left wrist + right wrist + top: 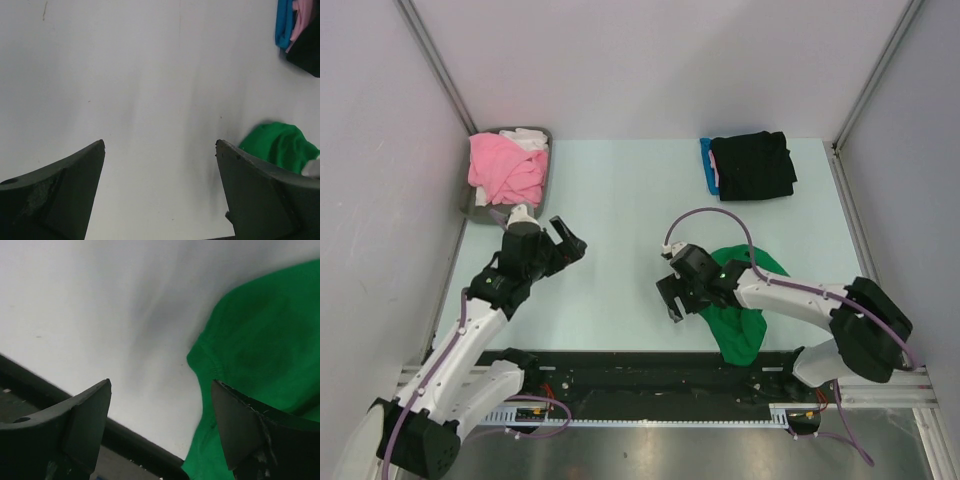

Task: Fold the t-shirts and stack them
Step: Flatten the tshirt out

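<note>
A crumpled bright green t-shirt lies at the near edge of the table, partly under my right arm; it fills the right side of the right wrist view and shows small in the left wrist view. My right gripper is open and empty just left of the shirt's edge. My left gripper is open and empty over bare table. A folded black t-shirt lies on blue and pink ones at the far right. Pink and white t-shirts are heaped in the tray.
The dark grey tray stands at the far left corner. Grey walls close in the table on three sides. A black rail runs along the near edge, seen also in the right wrist view.
</note>
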Robot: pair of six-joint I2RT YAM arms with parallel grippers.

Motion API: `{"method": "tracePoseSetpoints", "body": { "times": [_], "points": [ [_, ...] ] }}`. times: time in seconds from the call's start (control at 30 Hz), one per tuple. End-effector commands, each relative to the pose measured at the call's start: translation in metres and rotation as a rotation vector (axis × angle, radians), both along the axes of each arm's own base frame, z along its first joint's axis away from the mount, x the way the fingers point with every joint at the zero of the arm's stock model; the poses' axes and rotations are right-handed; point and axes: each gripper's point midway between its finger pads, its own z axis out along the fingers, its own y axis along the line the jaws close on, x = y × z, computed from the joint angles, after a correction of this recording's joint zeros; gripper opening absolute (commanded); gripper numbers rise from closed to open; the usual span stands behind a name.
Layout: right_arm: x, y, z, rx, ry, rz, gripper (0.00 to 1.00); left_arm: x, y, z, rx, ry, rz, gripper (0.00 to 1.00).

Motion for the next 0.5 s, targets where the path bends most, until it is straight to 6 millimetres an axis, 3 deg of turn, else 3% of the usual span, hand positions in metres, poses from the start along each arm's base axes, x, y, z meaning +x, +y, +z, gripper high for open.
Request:
{"method": "tracePoseSetpoints", "body": {
  "times": [0.0,0.2,0.3,0.43,0.47],
  "points": [
    [0.016,-0.009,-0.013,-0.129,-0.047,-0.066,0.83,-0.012,-0.01,0.014,-0.048,-0.039,-0.063,0.97],
    [0.043,-0.006,-0.011,-0.192,-0.137,-0.13,0.79,-0.022,-0.007,0.028,-0.038,-0.096,-0.089,0.97],
    [0.05,0.0,-0.012,-0.202,-0.141,-0.13,0.67,-0.024,-0.003,0.025,-0.013,-0.094,-0.082,0.97],
    [0.047,-0.002,-0.038,-0.276,-0.089,-0.136,0.42,-0.028,-0.004,0.018,-0.013,-0.084,-0.099,0.96],
    [0.046,-0.002,-0.043,-0.284,-0.078,-0.137,0.4,-0.029,-0.003,0.016,0.002,-0.083,-0.104,0.96]
  ]
}}
